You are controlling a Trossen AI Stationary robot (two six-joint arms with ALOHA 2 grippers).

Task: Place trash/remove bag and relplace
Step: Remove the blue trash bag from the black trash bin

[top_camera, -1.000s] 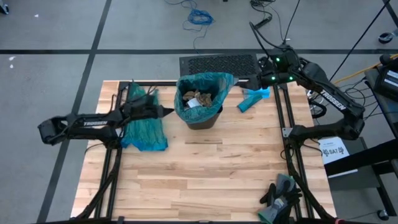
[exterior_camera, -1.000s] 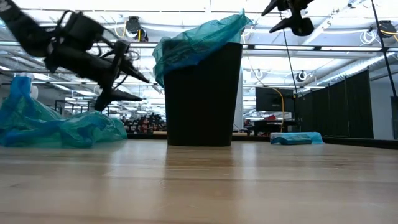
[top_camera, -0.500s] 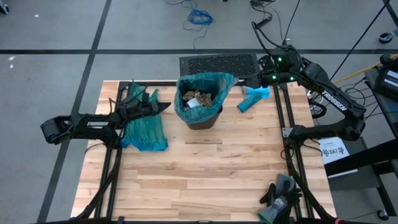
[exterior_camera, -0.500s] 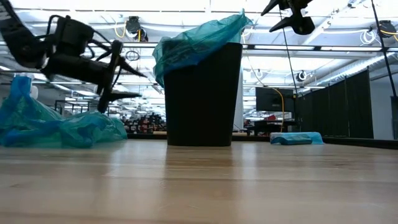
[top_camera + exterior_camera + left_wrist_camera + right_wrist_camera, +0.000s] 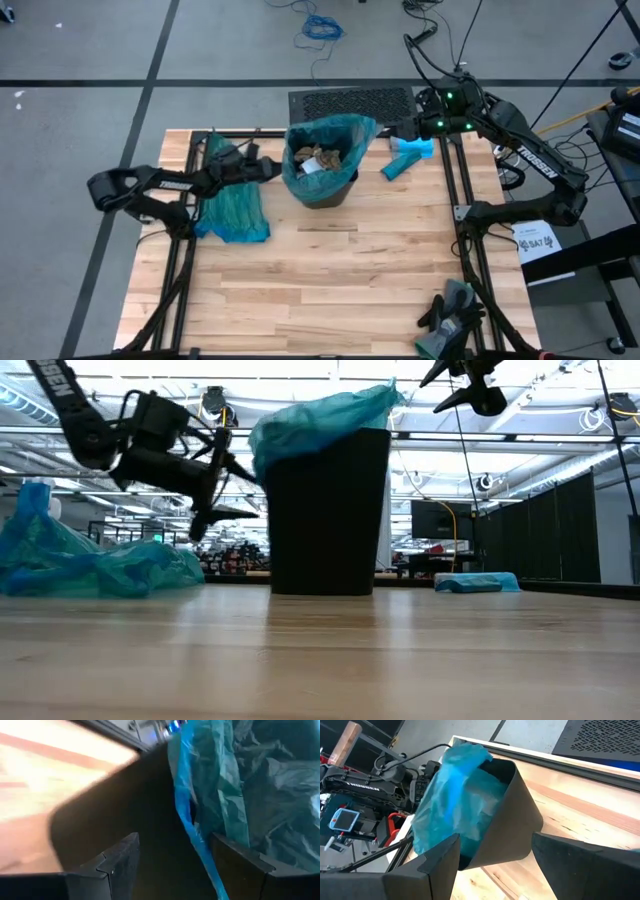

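L gripper [image 5: 268, 167], fingers wide, sits at the teal plastic liner [image 5: 345, 130] of the black plastic bin [image 5: 330, 190], upper centre of frame; crumpled paper trash [image 5: 318, 158] inside. R gripper [image 5: 405, 128] wide too, upper right by the rim. Risk: one-sided pull tips bin, spills trash.

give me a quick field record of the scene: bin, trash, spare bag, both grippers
bin: black bin upright near table's far-middle, teal liner on rim
trash: crumpled scraps inside the bin
spare bag: teal bag heaped on table, left of bin
left gripper: open, at liner's left edge
right gripper: open, raised by bin's right rim
other: light-blue pack right of bin; dark gloves at near right corner
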